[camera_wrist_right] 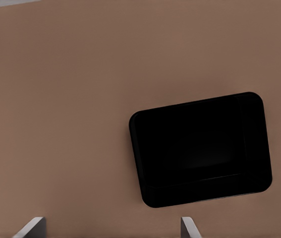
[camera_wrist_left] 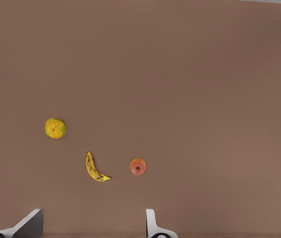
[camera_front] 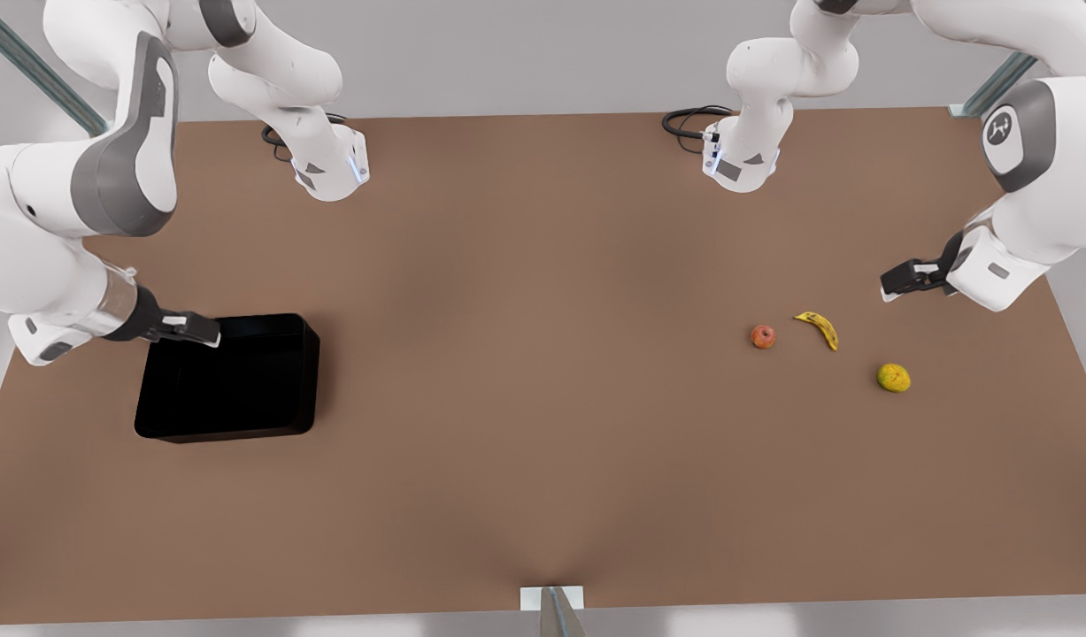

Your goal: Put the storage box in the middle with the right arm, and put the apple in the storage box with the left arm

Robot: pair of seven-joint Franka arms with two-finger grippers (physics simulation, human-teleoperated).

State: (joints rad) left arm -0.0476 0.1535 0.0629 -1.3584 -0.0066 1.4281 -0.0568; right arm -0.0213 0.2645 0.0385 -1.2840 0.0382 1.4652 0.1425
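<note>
Black and glossy, the storage box (camera_front: 228,380) is sitting on the brown table (camera_front: 525,372) at the front view's left, with the right gripper (camera_front: 202,329) hanging spread above its corner. Near the front view's right, the left gripper (camera_front: 897,285) is hovering spread, well apart from the apple (camera_front: 763,336) beside the banana (camera_front: 820,328).

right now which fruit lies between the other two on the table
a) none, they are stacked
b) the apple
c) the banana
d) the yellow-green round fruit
c: in the front view the banana lies between the apple and the yellow-green round fruit, all three apart on the table; the left wrist view shows the same order.
</note>
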